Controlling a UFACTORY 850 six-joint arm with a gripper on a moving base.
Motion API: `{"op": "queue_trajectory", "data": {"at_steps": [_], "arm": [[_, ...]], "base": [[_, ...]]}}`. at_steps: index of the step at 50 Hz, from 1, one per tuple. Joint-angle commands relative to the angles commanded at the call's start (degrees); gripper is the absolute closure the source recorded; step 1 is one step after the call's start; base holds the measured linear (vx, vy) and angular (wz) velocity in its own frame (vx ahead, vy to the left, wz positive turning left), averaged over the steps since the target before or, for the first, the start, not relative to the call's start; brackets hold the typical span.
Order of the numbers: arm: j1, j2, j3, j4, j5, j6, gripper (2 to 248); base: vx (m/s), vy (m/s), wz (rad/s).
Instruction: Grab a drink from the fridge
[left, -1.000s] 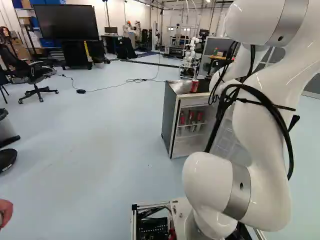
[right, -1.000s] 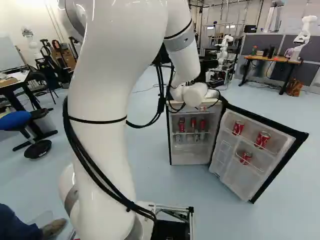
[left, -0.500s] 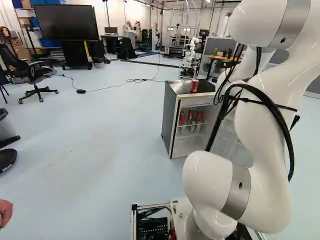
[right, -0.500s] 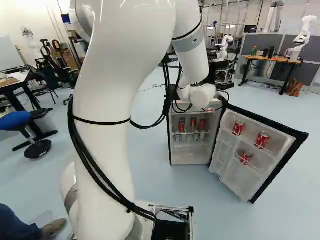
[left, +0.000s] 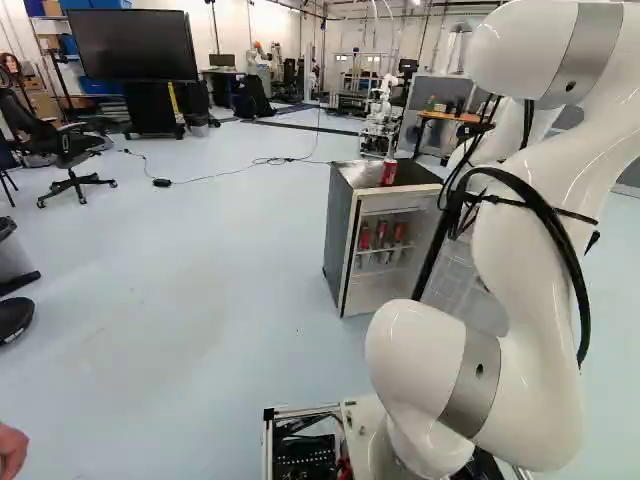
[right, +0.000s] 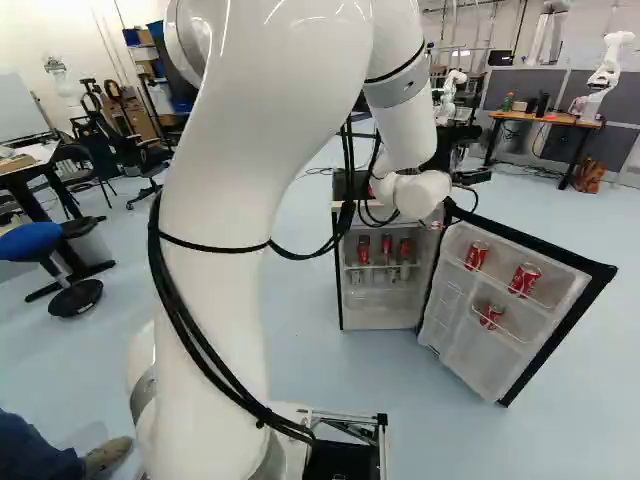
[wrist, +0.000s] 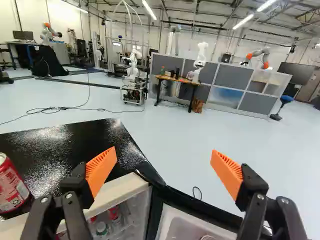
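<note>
One fridge, twelve o'clock from the arm's base; its open door, one o'clock, holds three red cans. At least three red-topped drinks stand inside, lower parts faint. One can, cut off by the wrist view, sits on top, nine o'clock from the gripper. Jaws wide apart, nothing between; beyond the fridge's edge, floor spreads at one o'clock.
</note>
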Motion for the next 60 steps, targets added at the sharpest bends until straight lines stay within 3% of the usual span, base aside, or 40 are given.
{"op": "queue_trajectory", "data": {"at_steps": [60], "arm": [[-8.0, -7.1, -9.2, 2.4, -1.5, 0.0, 3]], "base": [[0.0, 0.0, 0.0]]}}
